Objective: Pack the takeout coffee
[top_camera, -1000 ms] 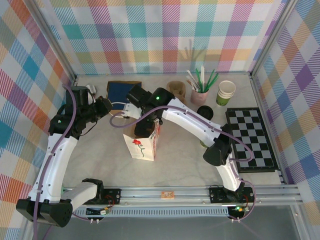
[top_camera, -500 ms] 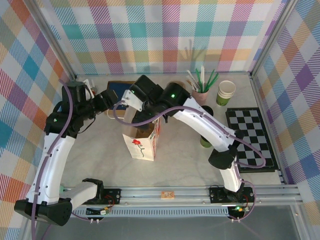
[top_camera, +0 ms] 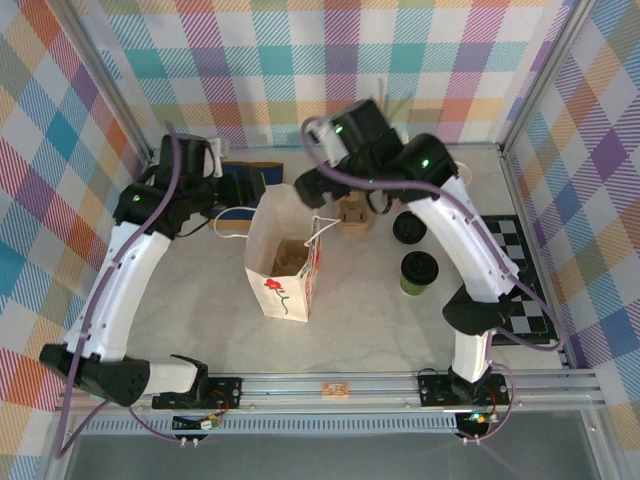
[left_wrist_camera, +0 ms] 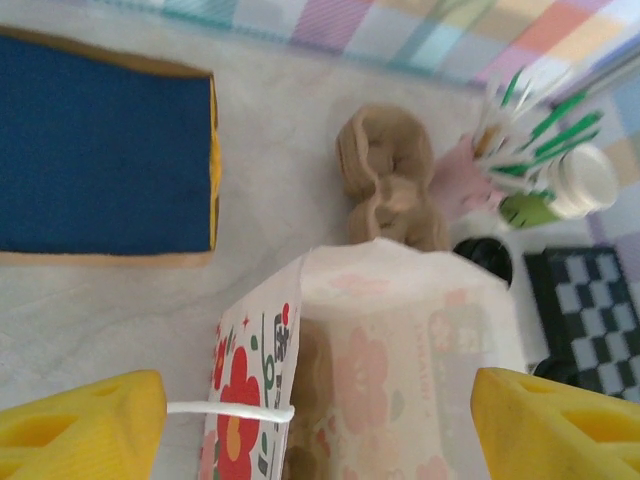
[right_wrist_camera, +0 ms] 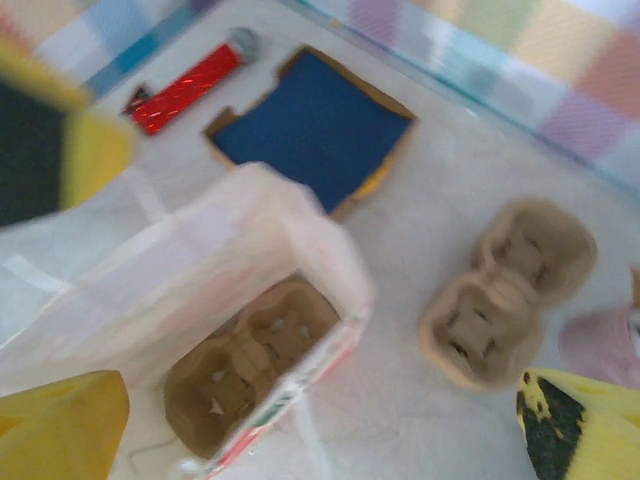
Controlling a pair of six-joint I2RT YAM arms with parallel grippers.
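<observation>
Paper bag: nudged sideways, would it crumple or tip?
Probably crumples: the paper bag looks thin-walled, light showing through. Tall and narrow, it may tip, though the cardboard carrier inside likely steadies its base.

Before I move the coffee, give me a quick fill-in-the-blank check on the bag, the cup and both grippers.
1. One cardboard cup carrier lies ____ the white paper bag.
2. The takeout coffee has a ____ lid.
3. The flat mat beyond the bag is ____.
4. The left gripper and right gripper both stand ____.

Missing words: inside; black; blue; open.
</observation>
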